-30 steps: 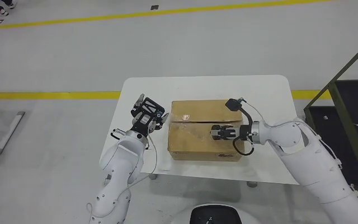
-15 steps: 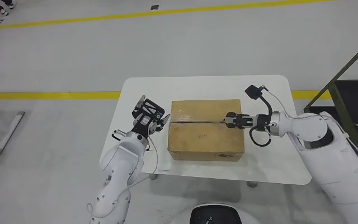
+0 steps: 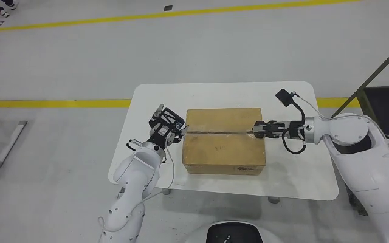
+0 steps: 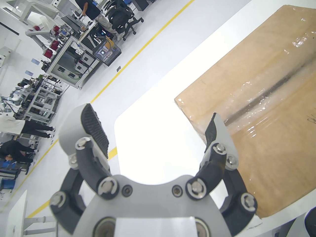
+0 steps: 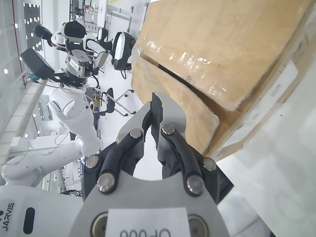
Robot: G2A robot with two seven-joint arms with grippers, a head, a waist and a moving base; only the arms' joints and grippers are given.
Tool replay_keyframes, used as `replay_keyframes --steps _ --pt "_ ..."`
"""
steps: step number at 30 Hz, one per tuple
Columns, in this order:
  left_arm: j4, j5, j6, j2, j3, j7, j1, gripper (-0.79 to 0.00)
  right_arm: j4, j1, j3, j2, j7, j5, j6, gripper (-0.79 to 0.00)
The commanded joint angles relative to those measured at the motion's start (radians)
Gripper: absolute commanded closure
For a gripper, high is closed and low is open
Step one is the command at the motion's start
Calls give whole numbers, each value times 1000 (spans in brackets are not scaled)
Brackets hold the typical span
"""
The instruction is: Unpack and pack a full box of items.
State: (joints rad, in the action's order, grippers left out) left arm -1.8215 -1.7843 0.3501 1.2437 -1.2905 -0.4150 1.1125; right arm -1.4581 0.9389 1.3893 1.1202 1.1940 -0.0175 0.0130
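Lying just beside right end effector (image 3: pixel 253 129), box (image 3: pixel 223 143)

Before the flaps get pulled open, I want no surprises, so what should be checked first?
1. Box fully on the table: ok.
2. Left gripper open beside the box's left end: ok.
3. Right gripper shut at the right end of the seam: ok.
4. Flaps parted at that end: ok.
5. Tape cut along the whole seam: cannot tell.
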Motion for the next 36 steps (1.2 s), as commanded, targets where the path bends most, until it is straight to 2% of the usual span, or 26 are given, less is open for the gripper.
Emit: replay_keyframes --steps 1,2,10,13,27,34,36 --pt "2 1 0 0 2 -3 -2 -145 17 -12 -8 0 -7 5 0 0" --pt "2 1 0 0 2 -3 -2 0 31 -19 -15 0 -10 10 -2 0" --pt "2 1 0 0 2 -3 -2 0 107 -59 -40 1 18 96 -52 0" --pt "4 6 -4 1 5 21 4 0 106 -71 -48 -4 17 52 -51 0" --pt "111 -71 25 14 126 97 -84 0 132 -63 -30 -15 38 186 -102 0" --pt "128 -81 37 18 149 103 -96 0 151 -55 -18 -16 13 286 -114 0" --pt "130 -85 47 18 150 101 -97 0 156 -59 -24 -20 -12 230 -116 0"
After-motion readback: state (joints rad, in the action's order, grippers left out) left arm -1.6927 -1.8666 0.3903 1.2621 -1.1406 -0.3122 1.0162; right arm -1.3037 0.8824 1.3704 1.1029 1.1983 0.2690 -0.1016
